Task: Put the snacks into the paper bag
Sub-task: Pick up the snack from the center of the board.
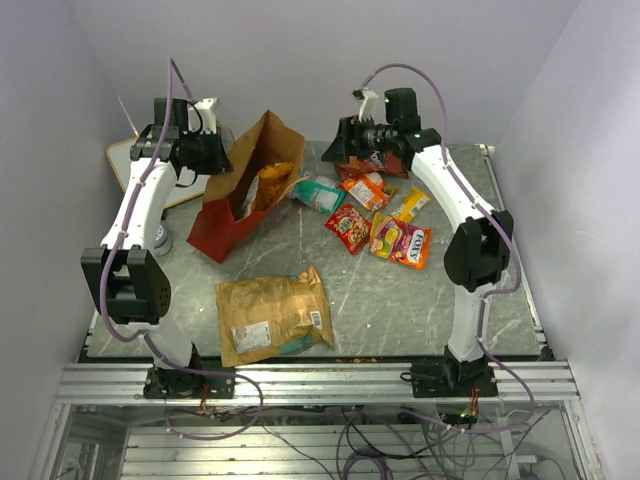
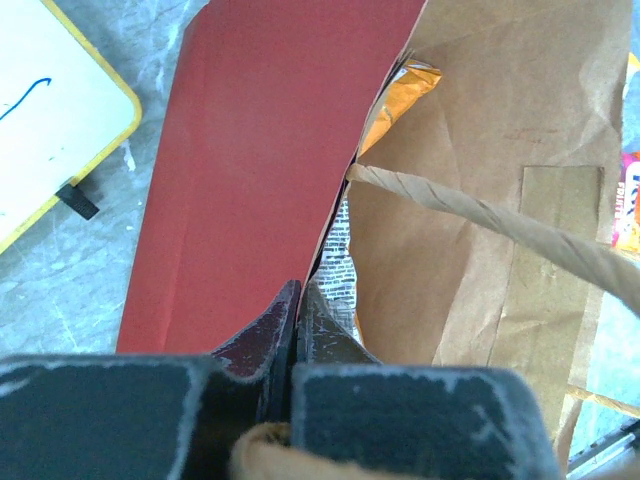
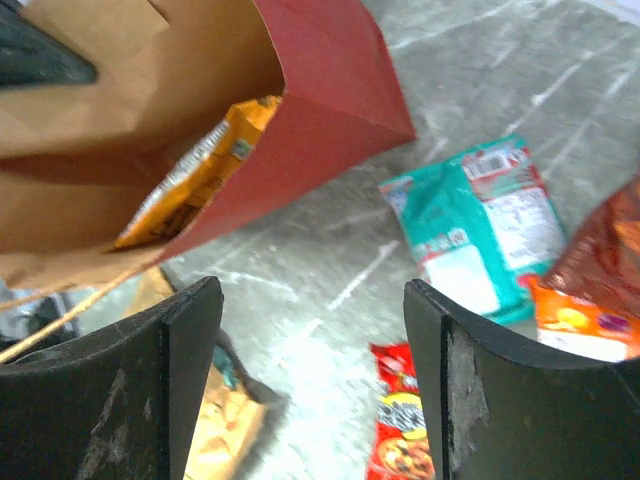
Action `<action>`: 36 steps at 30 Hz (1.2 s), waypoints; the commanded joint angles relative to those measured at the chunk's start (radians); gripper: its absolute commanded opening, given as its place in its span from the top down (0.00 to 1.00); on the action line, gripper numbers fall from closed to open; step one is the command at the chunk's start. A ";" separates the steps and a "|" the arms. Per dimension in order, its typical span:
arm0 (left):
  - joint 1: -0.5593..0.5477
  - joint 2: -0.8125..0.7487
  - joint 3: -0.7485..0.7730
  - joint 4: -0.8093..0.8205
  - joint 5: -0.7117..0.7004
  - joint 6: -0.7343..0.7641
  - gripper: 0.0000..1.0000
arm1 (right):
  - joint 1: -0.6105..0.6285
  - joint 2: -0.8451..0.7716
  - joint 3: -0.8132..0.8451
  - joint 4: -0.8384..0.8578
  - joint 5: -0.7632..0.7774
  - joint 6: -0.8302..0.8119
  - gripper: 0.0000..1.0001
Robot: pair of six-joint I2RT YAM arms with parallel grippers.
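The paper bag (image 1: 228, 215), red outside and brown inside, stands tilted open at the back left with an orange snack (image 1: 271, 184) inside it. My left gripper (image 1: 218, 152) is shut on the bag's red wall edge (image 2: 250, 150); the jaws (image 2: 300, 295) pinch it. My right gripper (image 1: 336, 150) is open and empty, above the table between the bag mouth and a teal pack (image 1: 320, 192). In the right wrist view (image 3: 310, 290) the teal pack (image 3: 480, 230) lies ahead and a small red pack (image 3: 400, 430) below. A large tan-gold bag (image 1: 272, 315) lies at the front.
An orange pack (image 1: 367, 190), a yellow pack (image 1: 410, 205), a small red pack (image 1: 347, 228) and a pink-orange pack (image 1: 402, 243) lie right of centre. A white writing board (image 1: 140, 160) lies at the back left, a small round tin (image 1: 160, 241) beside the left arm.
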 commanded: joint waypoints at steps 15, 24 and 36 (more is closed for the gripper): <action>0.009 0.030 0.051 -0.027 0.101 0.035 0.93 | 0.148 -0.438 -0.657 -0.035 -0.005 -0.598 0.24; 0.016 0.054 0.052 -0.025 0.100 0.029 0.93 | 0.220 -0.398 -0.894 0.299 -0.061 -0.298 0.31; 0.017 0.036 0.028 -0.013 0.093 0.037 0.93 | 0.272 -0.195 -0.853 0.314 0.031 -0.153 0.31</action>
